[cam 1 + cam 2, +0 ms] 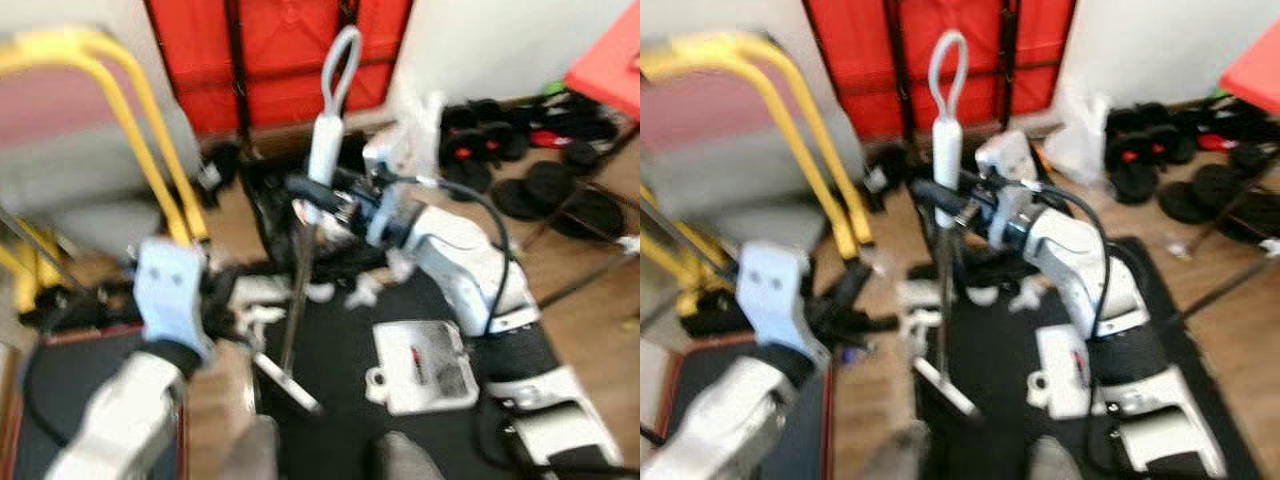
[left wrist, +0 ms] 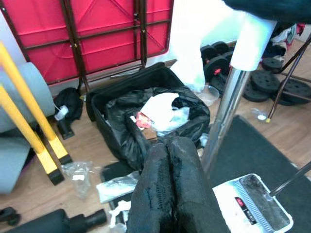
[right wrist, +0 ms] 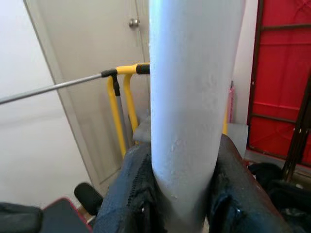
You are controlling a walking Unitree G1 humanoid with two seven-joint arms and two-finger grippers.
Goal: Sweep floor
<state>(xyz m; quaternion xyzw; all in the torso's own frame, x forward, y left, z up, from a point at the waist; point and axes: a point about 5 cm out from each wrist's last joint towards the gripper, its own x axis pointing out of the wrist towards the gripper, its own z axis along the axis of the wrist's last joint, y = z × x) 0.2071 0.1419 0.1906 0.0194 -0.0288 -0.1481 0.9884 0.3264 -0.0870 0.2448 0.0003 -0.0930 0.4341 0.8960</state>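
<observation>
A broom stands upright in the middle, with a white grip [image 1: 326, 140], a loop on top and a metal pole [image 1: 298, 290] going down to its head [image 1: 290, 382] on the black mat [image 1: 340, 440]. My right gripper [image 1: 305, 190] is shut on the white grip [image 3: 194, 97], one finger on each side. My left gripper [image 1: 245, 318] hovers low to the left of the pole, its fingers [image 2: 170, 184] pressed together and holding nothing. A white dustpan [image 1: 420, 368] lies on the mat to the right of the broom. White scraps of litter [image 1: 360, 290] lie beyond it.
An open black bin lined with a black bag [image 2: 121, 126] of rubbish stands behind the broom. A yellow-framed machine [image 1: 150, 150] is at the left, a red folded table [image 1: 280, 60] against the wall, and black weights [image 1: 560, 190] on the wooden floor at the right.
</observation>
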